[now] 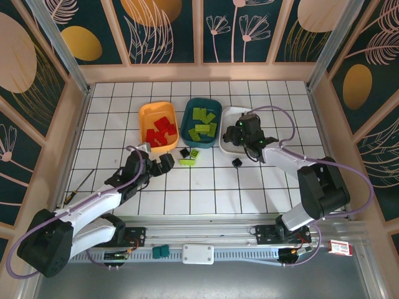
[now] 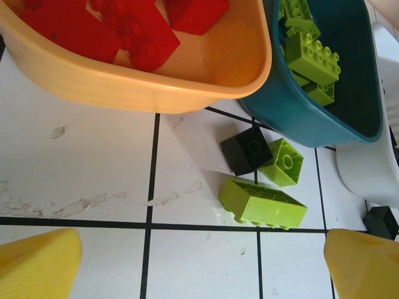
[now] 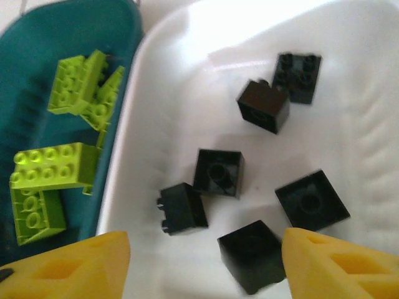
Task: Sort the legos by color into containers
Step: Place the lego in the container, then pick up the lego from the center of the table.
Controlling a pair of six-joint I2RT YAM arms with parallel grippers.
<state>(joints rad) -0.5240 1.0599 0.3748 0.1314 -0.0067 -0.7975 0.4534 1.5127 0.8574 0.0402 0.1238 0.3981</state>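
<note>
Three containers stand in a row: orange tub [image 1: 144,112] with red legos [image 2: 124,28], dark teal tub [image 1: 190,106] with lime legos [image 2: 312,56], white tub [image 3: 143,124] with several black legos. My right gripper [image 3: 206,261] hangs open over the white tub; a blurred black brick [image 3: 252,255] lies free below, between its fingers. My left gripper [image 2: 202,261] is open above the table, just short of a long lime brick [image 2: 262,204], a small lime brick [image 2: 283,162] and a black brick [image 2: 246,149]. Another black brick [image 1: 237,162] lies loose in front of the white tub.
A screwdriver [image 1: 80,185] lies at the table's left edge. On the near rail sit two teal blocks [image 1: 160,251], a white rounded box [image 1: 198,253] and a red-and-white tag [image 1: 340,248]. Patterned walls close in the table on three sides.
</note>
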